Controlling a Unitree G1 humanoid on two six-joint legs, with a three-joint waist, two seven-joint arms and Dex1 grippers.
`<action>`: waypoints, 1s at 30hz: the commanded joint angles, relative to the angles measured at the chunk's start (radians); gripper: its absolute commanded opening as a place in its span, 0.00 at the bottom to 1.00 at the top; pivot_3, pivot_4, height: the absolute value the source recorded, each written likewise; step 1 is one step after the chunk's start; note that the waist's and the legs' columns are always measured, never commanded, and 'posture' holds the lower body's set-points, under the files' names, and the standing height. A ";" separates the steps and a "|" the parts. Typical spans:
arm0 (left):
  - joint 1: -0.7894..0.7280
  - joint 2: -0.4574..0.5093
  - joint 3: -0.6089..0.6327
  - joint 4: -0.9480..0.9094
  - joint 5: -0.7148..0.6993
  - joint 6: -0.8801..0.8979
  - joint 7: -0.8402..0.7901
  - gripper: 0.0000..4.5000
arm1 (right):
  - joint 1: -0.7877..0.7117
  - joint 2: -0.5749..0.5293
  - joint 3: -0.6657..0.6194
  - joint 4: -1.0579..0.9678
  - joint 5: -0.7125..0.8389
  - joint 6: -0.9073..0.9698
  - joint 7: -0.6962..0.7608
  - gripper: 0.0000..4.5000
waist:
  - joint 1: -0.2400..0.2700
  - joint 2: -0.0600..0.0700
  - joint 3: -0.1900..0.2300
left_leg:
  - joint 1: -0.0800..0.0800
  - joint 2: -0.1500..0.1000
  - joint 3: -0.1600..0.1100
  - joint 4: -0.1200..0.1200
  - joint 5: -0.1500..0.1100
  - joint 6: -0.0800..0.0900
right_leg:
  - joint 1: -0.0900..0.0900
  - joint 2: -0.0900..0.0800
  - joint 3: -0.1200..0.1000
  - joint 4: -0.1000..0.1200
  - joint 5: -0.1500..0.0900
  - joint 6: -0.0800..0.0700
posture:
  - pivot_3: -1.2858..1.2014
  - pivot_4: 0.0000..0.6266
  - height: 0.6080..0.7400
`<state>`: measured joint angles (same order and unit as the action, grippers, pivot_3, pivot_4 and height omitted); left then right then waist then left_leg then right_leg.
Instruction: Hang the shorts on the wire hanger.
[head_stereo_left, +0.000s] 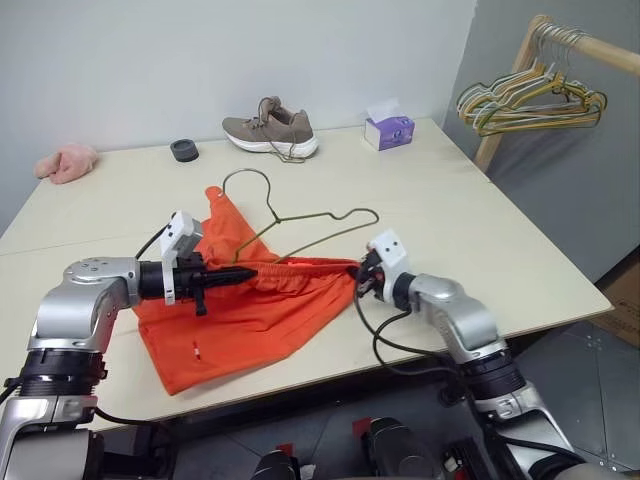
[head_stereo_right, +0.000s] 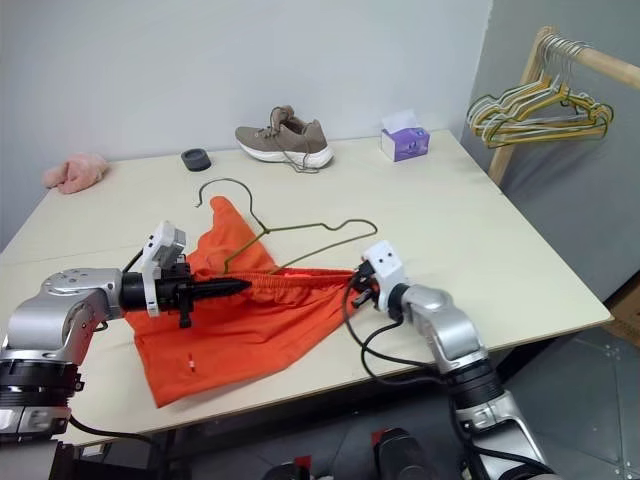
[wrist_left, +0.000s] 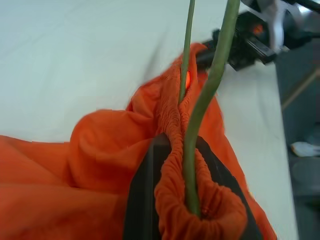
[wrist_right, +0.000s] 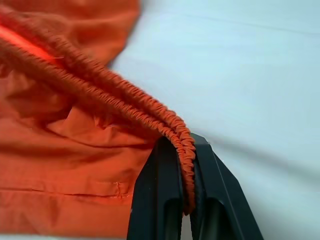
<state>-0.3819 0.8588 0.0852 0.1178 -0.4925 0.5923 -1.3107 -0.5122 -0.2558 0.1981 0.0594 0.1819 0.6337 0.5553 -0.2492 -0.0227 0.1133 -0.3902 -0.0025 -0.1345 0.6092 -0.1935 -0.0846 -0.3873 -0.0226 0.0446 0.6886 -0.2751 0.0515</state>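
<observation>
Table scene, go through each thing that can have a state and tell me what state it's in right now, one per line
shorts: spread on the table, waistband stretched between both grippers
wire hanger: held up off the table, one end tucked inside the waistband
left gripper: shut on the waistband
right gripper: shut on the waistband's other end
shoe: upright, laces loose
tissue box: open, a tissue sticking up

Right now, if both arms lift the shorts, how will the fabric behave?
Likely floppy: the shorts lie rumpled and draped. The waistband, pinched by both grippers' fingers, probably stretches and sags between them. Thin cloth may slide along the wire hanger.
</observation>
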 joint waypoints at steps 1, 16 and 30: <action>0.032 0.082 0.052 -0.059 -0.031 0.024 -0.048 0.00 | -0.013 -0.128 -0.088 -0.035 0.006 -0.006 0.058 0.01 | 0.000 0.000 0.000 | 0.000 0.000 0.000 0.000 0.000 0.000 | 0.000 0.000 0.000 0.000 0.000 0.000 | 0.44 0.05 1.00; 0.035 0.200 -0.023 0.053 0.045 -0.122 -0.118 0.00 | 0.030 -0.382 -0.067 -0.166 0.073 0.016 0.235 0.01 | -0.002 0.000 0.000 | 0.000 0.001 0.001 -0.001 0.000 0.000 | 0.000 0.000 0.001 -0.001 0.000 0.000 | 0.43 0.06 1.00; -0.018 0.191 0.000 0.078 -0.019 -0.069 -0.108 0.00 | 0.037 -0.432 -0.080 -0.118 0.098 0.045 0.247 0.01 | 0.000 0.000 0.000 | 0.000 0.001 0.001 -0.001 0.000 0.000 | 0.000 0.000 0.000 -0.001 0.000 0.000 | 0.43 0.06 1.00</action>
<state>-0.3992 1.0014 0.0019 0.1283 -0.5255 0.4917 -1.4387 -0.4835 -0.6099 0.2234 -0.1477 0.3313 0.6402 0.8659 -0.2496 -0.0226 0.1134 -0.3900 -0.0019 -0.1332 0.6085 -0.1936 -0.0845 -0.3874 -0.0222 0.0448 0.6871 -0.2754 0.0512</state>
